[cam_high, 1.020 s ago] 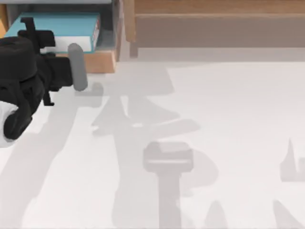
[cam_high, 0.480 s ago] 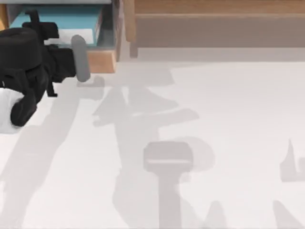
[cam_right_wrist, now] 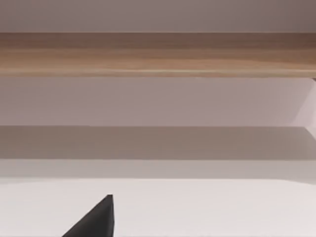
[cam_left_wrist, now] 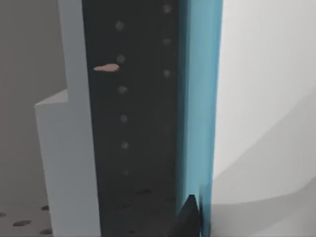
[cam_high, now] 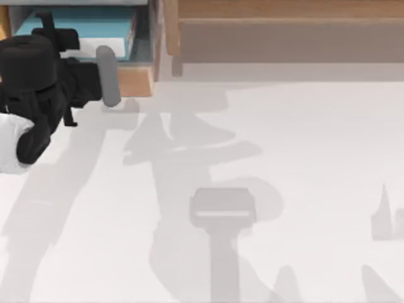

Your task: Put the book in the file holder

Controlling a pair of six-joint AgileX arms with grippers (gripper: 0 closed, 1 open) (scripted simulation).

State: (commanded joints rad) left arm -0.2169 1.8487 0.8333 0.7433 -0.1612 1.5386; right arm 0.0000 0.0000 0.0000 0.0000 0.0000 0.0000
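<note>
The teal-blue book (cam_high: 88, 28) lies inside the grey-walled file holder (cam_high: 153, 35) at the table's far left, behind the holder's tan front panel (cam_high: 136, 81). My left gripper (cam_high: 62, 45) reaches over that panel and is shut on the book's near end, where the white page edge (cam_high: 107, 49) shows. In the left wrist view the book's teal cover (cam_left_wrist: 200, 98) runs away from my black fingertip (cam_left_wrist: 190, 217), beside a dark wall of the file holder (cam_left_wrist: 133, 123). My right gripper (cam_right_wrist: 94, 222) hangs over the bare table, facing the shelf.
A long brown wooden shelf (cam_high: 284, 31) runs along the far edge to the right of the file holder, also seen as the shelf (cam_right_wrist: 158, 54) in the right wrist view. The white tabletop (cam_high: 252, 158) carries shadows of the arms.
My left gripper has carried the book toward the far edge, deeper into the file holder. Over the last half second it has hardly shifted.
</note>
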